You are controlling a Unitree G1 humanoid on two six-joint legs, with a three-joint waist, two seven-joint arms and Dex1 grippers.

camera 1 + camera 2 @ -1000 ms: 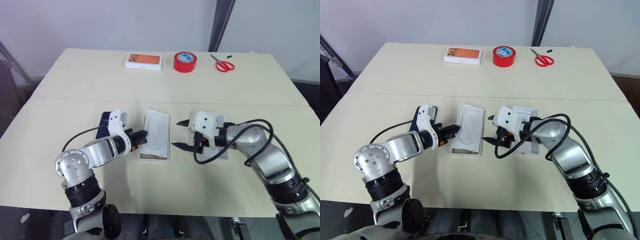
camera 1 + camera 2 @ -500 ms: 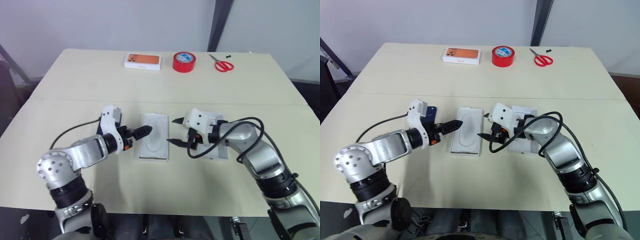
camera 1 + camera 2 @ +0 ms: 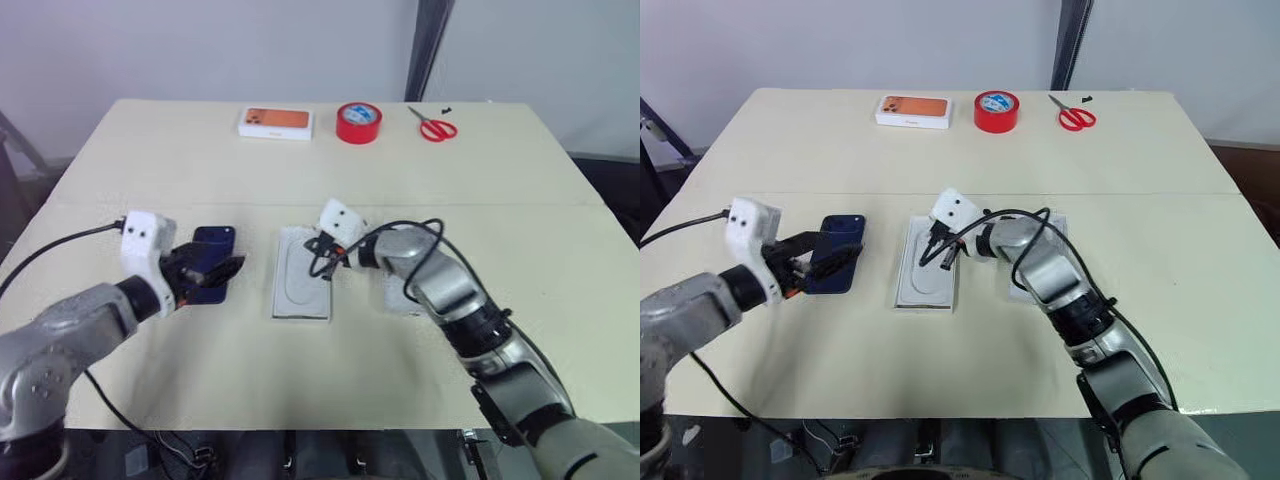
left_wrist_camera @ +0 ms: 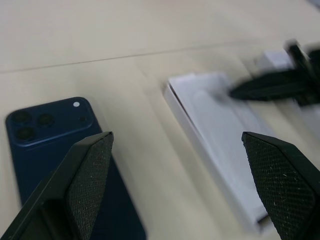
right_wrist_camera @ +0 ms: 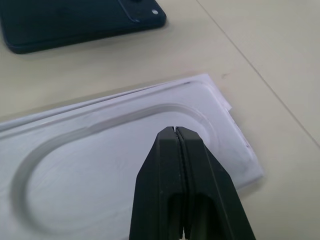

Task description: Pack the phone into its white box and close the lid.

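Note:
The dark blue phone (image 3: 214,240) lies flat on the table, back up, with its lens cluster (image 4: 27,125) showing. My left gripper (image 3: 222,270) hovers open just over the phone's near part, nothing between its fingers (image 4: 90,180). To the phone's right lies the white box (image 3: 300,300) with its moulded insert (image 5: 100,165). My right gripper (image 5: 176,131) is shut, its tips low over the far end of the insert; I cannot tell if they touch. The lid (image 3: 1025,285) lies right of the box, partly hidden by my right arm.
At the table's far side stand a white box with an orange printed face (image 3: 275,122), a red tape roll (image 3: 359,122) and red scissors (image 3: 432,127). A black cable (image 3: 1035,215) loops off my right wrist.
My left gripper opened and drew back left from the box's edge to over the phone. My right gripper shut and reached left over the box's insert. The camera has shifted a little.

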